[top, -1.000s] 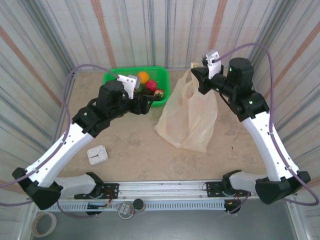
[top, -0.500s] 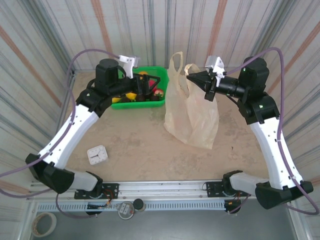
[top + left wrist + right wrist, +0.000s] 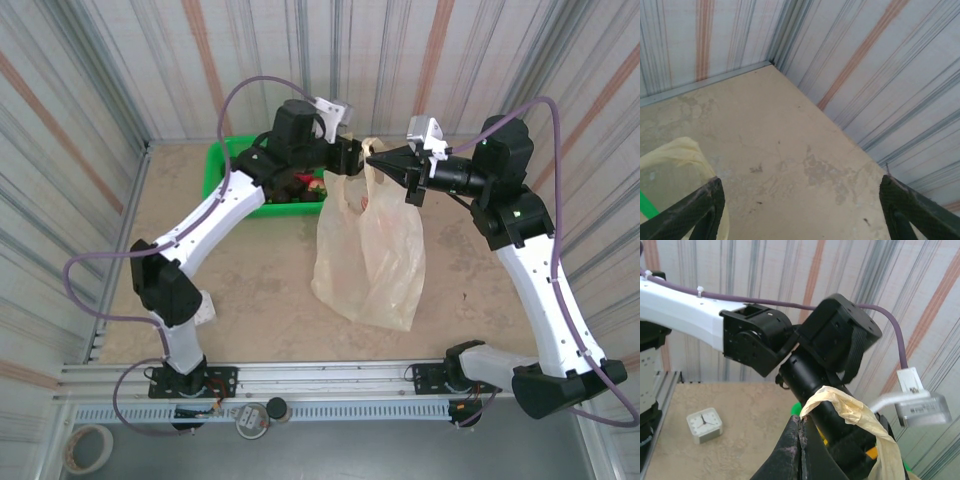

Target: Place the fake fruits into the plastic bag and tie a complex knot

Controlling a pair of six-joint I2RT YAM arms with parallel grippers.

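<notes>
Cream-yellow translucent plastic bag (image 3: 370, 250) stands just right of the green plastic basket (image 3: 215, 165), handle pinched by the right fingers (image 3: 800, 437), so the spread, empty left fingers (image 3: 350, 160) should release glossy fake fruits (image 3: 298, 183) squarely over its mouth.

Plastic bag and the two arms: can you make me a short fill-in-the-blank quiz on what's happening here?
1. The right fingers pinch a ___ of the plastic bag.
2. The left fingers are wide ___, holding nothing.
3. The fruits lie in a ___ basket.
4. Seen from the right wrist, a small white ___ sits on the table.
Missing words: handle; open; green; clock.
</notes>
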